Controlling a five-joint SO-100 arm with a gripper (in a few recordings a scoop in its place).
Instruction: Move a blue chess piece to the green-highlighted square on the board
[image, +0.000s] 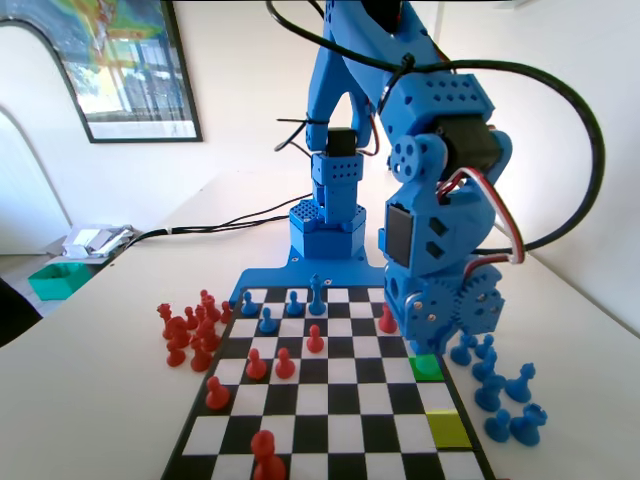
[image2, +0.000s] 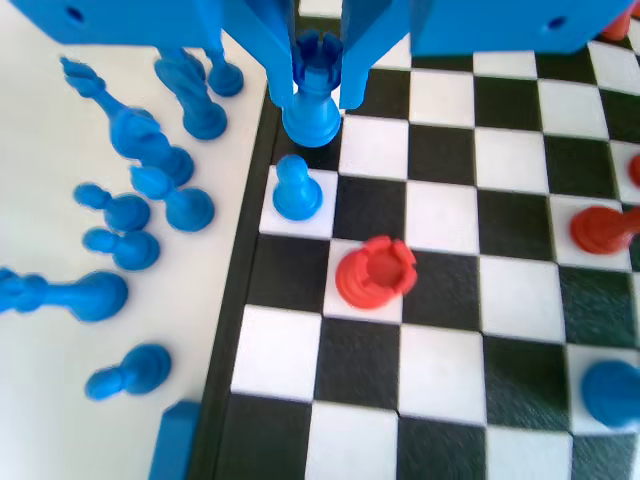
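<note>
- Fingers (image2: 265, 60) closed in on either side of the notched head of a blue castle piece (image2: 316, 90), apparently pinching it
- Base of that piece down on, or just above, an edge square of the board (image2: 450, 300) in the wrist view; hard to tell whether fully seated
- By position, likely the green square (image: 428, 368) of the fixed view, right edge, partly hidden under the arm's lower end
- Lower until the base sits flat, then spread the fingers only a little and evenly, so neither drags the head sideways
- Lift straight up afterwards; no sweep toward the blue pawn (image2: 297, 190) on the very next edge square, just beside the held piece
- Red castle (image2: 375, 272) one square further on, diagonal to the pawn, near enough to clip on a careless retreat
- Loose blue pieces (image2: 130, 210) just off the board's rim on the desk (image: 100, 400), all standing upright; keep the arm's path over the board rather than over them
- Smooth glossy squares, so a nudged piece would probably slide or topple
- Pale, plain desk; cluster of red pieces (image: 190, 330) off the board at the left of the fixed view
- White walls, a framed picture (image: 120, 60) upper left, a small green tray (image: 58, 278) at the desk's far left edge, black cable (image: 560, 130) looping behind the arm
</note>
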